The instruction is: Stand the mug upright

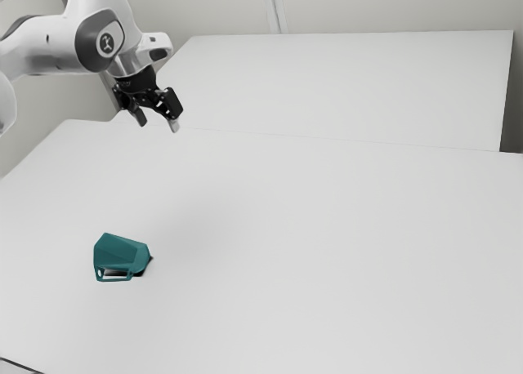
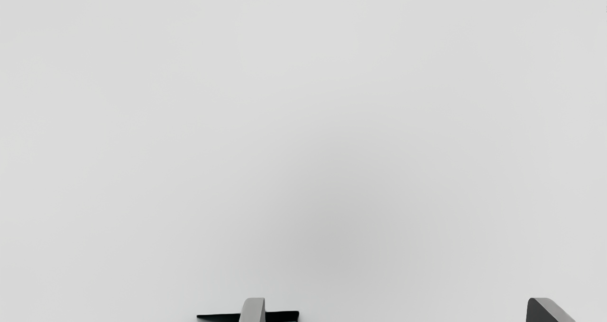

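Observation:
The black gripper (image 1: 158,126) hangs high above the table toward the exterior view's upper left, clear of the mug. Its two fingers stand wide apart with nothing between them. The teal mug (image 1: 120,255) lies on its side on the white table, handle toward the exterior view's bottom edge. In the wrist view the gripper (image 2: 394,308) shows both fingertips far apart at the bottom edge. Behind one fingertip is a dark shape (image 2: 282,316), partly covered; I cannot tell whether it is the mug or its shadow.
The white table (image 1: 327,251) stretches across the exterior view. A second white surface (image 1: 343,88) lies behind it, with pale walls beyond. A thin dark line crosses the exterior view's lower left corner.

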You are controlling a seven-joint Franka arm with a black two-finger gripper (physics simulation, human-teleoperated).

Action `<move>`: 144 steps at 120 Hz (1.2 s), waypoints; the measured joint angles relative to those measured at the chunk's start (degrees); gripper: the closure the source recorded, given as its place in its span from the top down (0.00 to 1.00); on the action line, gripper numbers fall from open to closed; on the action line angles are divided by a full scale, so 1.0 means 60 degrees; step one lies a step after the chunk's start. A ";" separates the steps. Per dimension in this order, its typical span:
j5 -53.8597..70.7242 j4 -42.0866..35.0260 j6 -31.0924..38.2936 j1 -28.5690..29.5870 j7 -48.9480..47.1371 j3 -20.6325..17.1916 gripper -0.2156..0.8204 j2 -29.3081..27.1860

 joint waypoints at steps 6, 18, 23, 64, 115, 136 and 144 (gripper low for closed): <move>-0.0044 -0.0274 0.0126 -0.0012 0.0007 -0.0001 0.79 -0.0221; -0.0257 -0.1024 0.0239 -0.0382 0.0042 0.0345 0.79 -0.1030; -0.0650 -0.1378 0.0205 -0.0377 0.0105 0.0437 0.79 -0.1248; -0.3639 -0.3564 -0.0113 0.3696 0.1396 0.0593 0.79 -0.1514; -0.4267 -0.3527 -0.0251 0.5692 0.4249 -0.0171 0.79 0.0814; -0.4398 -0.3580 -0.0281 0.6131 0.5468 -0.0433 0.79 0.1276; -0.4449 -0.3619 -0.0292 0.6171 0.5883 -0.0474 0.79 0.1371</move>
